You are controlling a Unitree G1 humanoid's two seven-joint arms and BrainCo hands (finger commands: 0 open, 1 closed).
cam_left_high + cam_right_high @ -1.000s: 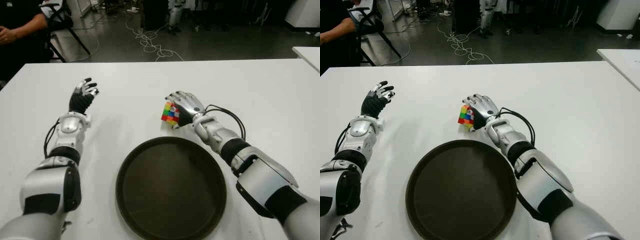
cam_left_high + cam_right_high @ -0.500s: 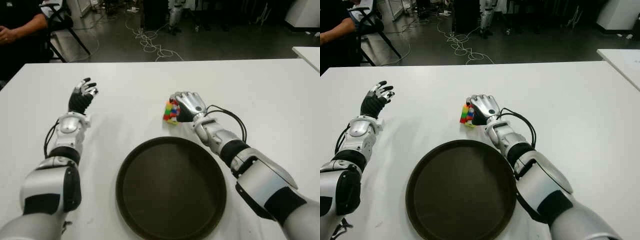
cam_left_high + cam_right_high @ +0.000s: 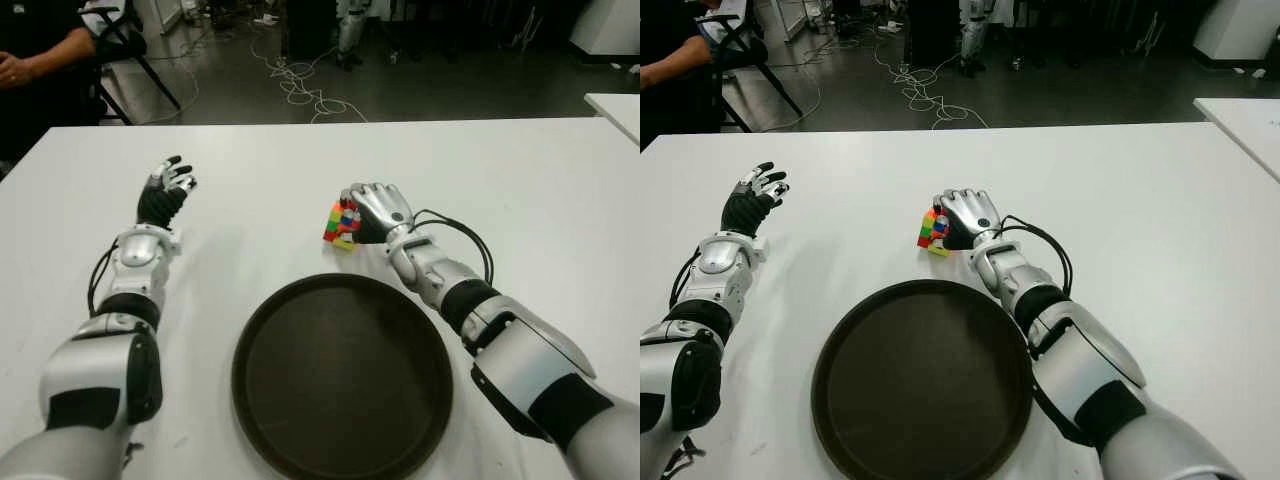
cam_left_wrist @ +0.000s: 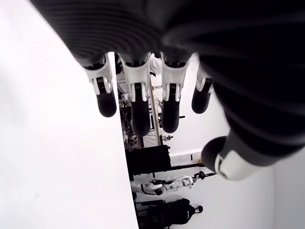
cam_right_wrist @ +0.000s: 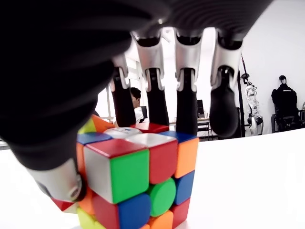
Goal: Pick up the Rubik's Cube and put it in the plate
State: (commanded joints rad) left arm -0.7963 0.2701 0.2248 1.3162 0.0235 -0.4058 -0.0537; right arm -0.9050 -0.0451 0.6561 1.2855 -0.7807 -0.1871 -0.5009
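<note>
White table [image 3: 520,170], broad and mostly bare. Round dark plate [image 3: 343,377] near the front edge, nothing in it. Right hand [image 3: 378,212] just beyond the plate's far rim, fingers [image 5: 187,98] curled over the top of the cube [image 3: 340,224], thumb against its side, gripping it; cube tilted, low over the table, outside the plate. Left hand [image 3: 165,194] well off to the left of the plate, fingers spread, holding nothing.
</note>
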